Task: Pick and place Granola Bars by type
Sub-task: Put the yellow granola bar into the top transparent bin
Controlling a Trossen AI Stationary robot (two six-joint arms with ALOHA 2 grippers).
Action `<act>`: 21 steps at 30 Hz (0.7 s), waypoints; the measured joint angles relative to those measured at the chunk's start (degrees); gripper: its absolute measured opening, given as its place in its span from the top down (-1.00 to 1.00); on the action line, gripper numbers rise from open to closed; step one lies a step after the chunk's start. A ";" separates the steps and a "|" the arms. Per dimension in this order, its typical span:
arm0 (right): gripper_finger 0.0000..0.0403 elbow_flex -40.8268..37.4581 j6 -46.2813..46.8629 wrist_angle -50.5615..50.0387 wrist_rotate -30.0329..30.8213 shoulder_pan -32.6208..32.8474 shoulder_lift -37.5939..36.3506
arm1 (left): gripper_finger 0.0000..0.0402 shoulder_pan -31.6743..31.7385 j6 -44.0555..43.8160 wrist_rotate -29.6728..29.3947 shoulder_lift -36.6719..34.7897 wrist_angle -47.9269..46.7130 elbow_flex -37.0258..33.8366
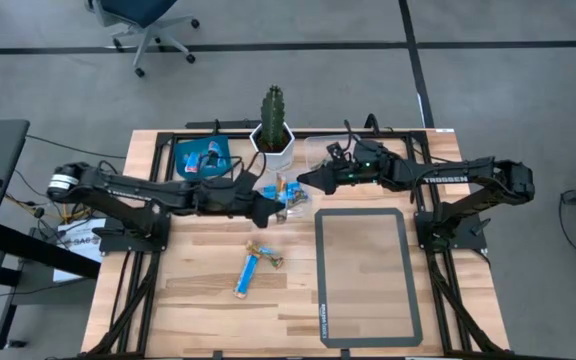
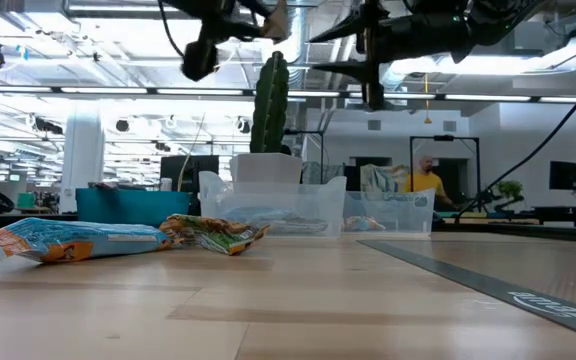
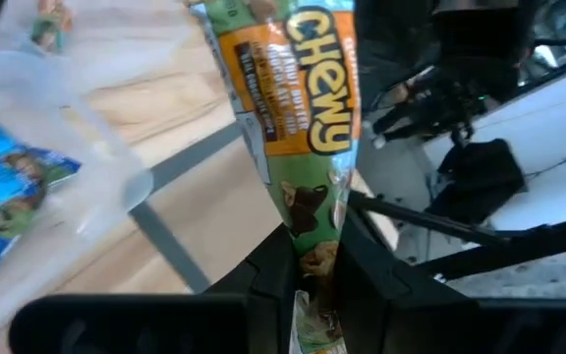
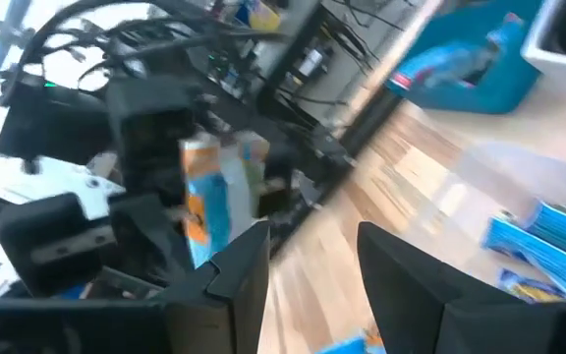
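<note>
My left gripper (image 1: 271,210) hangs high over the table's middle, shut on a green and orange wrapped bar (image 3: 303,108). My right gripper (image 1: 301,181) is open and empty, just to the right of it and at the same height; its fingers (image 4: 254,256) face the held bar (image 4: 219,197). A light blue bar (image 1: 245,275) and a brown-gold bar (image 1: 265,252) lie flat on the wood nearer the near edge. Light blue bars (image 4: 548,236) lie in a clear container (image 1: 290,203) below the grippers. More bars sit in the blue tray (image 1: 203,157). My left gripper pinches the bar between its two fingers at one end of the wrapper (image 3: 314,261). The rest of the bar sticks out ahead of the fingers. It is lifted clear of the table and touches nothing else.
A cactus in a white pot (image 1: 273,130) stands at the far edge between the blue tray and a second clear container (image 1: 323,150). A grey mat with a dark border (image 1: 363,275) lies on the table's right half. A person (image 2: 426,180) shows far off in the room.
</note>
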 joint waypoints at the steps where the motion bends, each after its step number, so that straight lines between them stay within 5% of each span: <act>1: 0.27 0.01 0.01 0.64 -0.01 0.01 0.00 | 0.75 0.42 0.15 1.27 0.42 1.33 0.00; 21: 0.21 0.00 1.24 8.19 -2.99 2.11 0.00 | 0.75 5.51 0.09 10.23 5.52 13.69 -0.09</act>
